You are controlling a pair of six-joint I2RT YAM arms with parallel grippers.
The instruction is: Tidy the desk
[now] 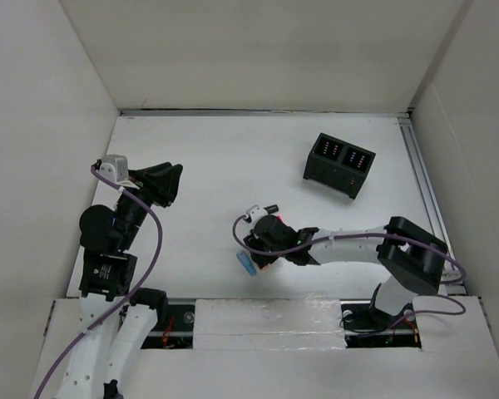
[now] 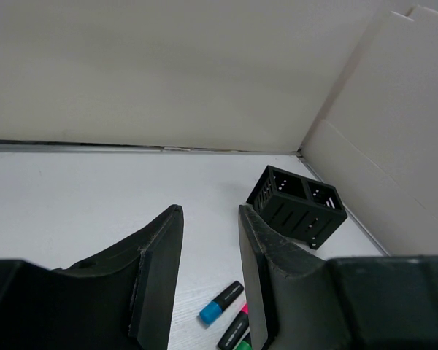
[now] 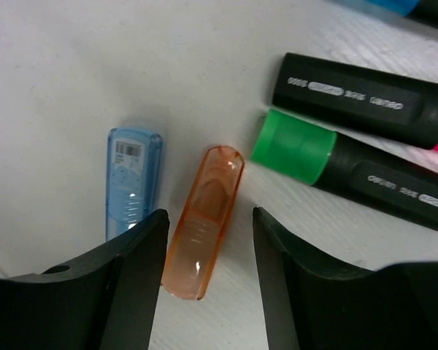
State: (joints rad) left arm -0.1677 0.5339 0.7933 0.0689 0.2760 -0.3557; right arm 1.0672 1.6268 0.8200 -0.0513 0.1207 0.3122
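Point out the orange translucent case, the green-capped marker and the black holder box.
orange translucent case [image 3: 203, 219], right wrist view, middle of its body
green-capped marker [image 3: 292, 147], right wrist view, on the green cap
black holder box [image 1: 339, 165], top external view, on its upper rim

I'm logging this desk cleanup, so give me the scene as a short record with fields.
surface: white desk
holder: black two-compartment box, far right
loose items: orange clip, blue clip, green-capped highlighter, pink-tipped highlighter
right gripper: open, straddling the orange clip
left gripper: raised, empty, jaws narrowly apart
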